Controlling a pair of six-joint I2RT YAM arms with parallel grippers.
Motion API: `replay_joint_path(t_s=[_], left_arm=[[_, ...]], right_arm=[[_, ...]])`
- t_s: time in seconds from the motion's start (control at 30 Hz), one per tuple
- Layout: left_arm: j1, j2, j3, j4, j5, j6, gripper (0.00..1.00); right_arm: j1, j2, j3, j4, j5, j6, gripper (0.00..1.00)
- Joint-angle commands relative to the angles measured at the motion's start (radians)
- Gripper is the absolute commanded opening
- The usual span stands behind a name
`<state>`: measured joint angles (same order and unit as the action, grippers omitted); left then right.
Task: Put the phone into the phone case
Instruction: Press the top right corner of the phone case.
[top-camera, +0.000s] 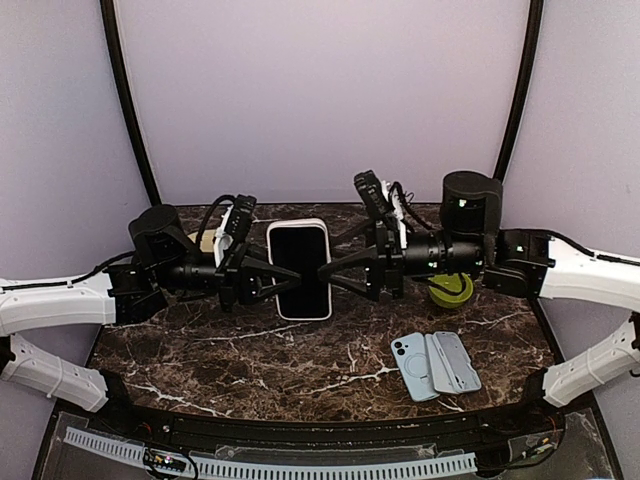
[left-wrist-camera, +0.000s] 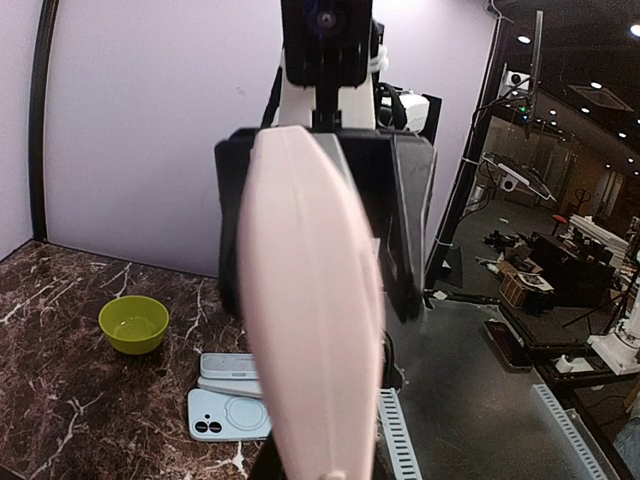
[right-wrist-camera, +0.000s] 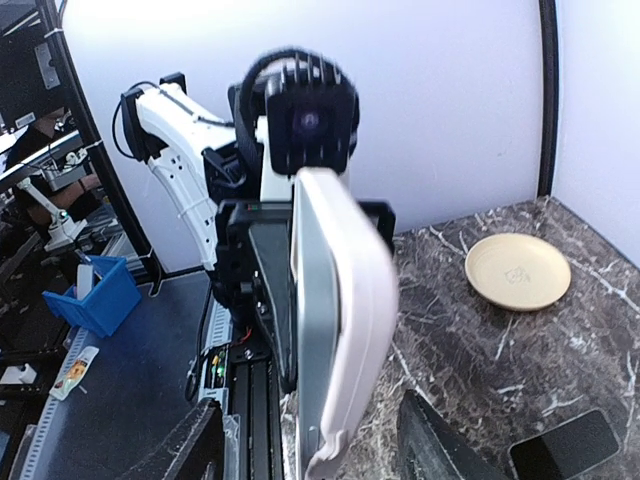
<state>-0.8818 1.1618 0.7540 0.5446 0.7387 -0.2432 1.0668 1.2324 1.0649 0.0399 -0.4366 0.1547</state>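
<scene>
Biggest worry rn: only 1 pincer has the load. The left gripper (top-camera: 264, 276) is clamped on the left long edge of the phone case (left-wrist-camera: 310, 300). The right gripper (top-camera: 333, 271) has its fingers (right-wrist-camera: 195, 450) spread apart, w/ the case's other edge between them and, as far as I can see, not pinched. An edge grip like that could let the case pivot or slide out, and it hangs above the table (top-camera: 250, 370), so a drop means hard marble. 2nd risk: from the top cam a dark face fills the white rim, so I judge the phone (top-camera: 299, 262) is sitting in the case, but I can't tell if all 4 corners are snapped in. If not, a jolt could pop it loose. 3rd: if I pull the right arm sideways instead of straight back, a finger could clip the rim and lever the case out of the left grip. A dark slab (right-wrist-camera: 565, 445) also lies flat on the table in the right wrist cam, maybe another phone, can't confirm. Pose: both arms reach inward roughly level, wrists pointing at each other over the middle of the table, w/ the case held upright between them, dark side facing the front. The green bowl (top-camera: 450, 290) and a light blue case-like piece (top-camera: 413, 366) sit on the right arm's side, apart from the grip.
</scene>
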Motion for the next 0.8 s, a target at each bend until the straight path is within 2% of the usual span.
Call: replay_joint_path(t_s=[0.0, 0.1, 0.27, 0.33, 0.43, 0.67, 0.7, 0.73, 0.77], left_arm=[[-0.015, -0.028, 0.018, 0.033, 0.003, 0.038, 0.00], [-0.021, -0.026, 0.021, 0.025, 0.006, 0.046, 0.00], [-0.026, -0.024, 0.023, 0.015, 0.007, 0.052, 0.00], [-0.027, -0.025, 0.025, 0.015, 0.004, 0.055, 0.00], [-0.027, -0.027, 0.028, 0.010, -0.001, 0.061, 0.00], [-0.029, -0.032, 0.027, 0.002, -0.049, 0.068, 0.00], [-0.028, -0.033, 0.026, 0.006, -0.058, 0.068, 0.00], [-0.028, -0.037, 0.024, 0.012, -0.070, 0.068, 0.00], [-0.029, -0.039, 0.021, 0.023, -0.075, 0.068, 0.00]], right_arm=[[-0.021, -0.019, 0.054, 0.057, 0.020, -0.028, 0.56], [-0.022, 0.006, 0.081, 0.054, -0.006, -0.033, 0.49], [-0.024, 0.045, 0.116, 0.071, -0.050, -0.029, 0.29], [-0.025, 0.060, 0.127, 0.062, -0.058, -0.029, 0.20], [-0.029, 0.071, 0.133, 0.052, -0.069, -0.026, 0.00], [-0.034, 0.051, 0.112, 0.041, -0.041, -0.021, 0.00], [-0.033, 0.043, 0.102, 0.039, -0.021, -0.017, 0.12], [-0.033, 0.035, 0.090, 0.041, -0.006, -0.012, 0.32], [-0.033, 0.028, 0.075, 0.045, 0.000, -0.011, 0.47]])
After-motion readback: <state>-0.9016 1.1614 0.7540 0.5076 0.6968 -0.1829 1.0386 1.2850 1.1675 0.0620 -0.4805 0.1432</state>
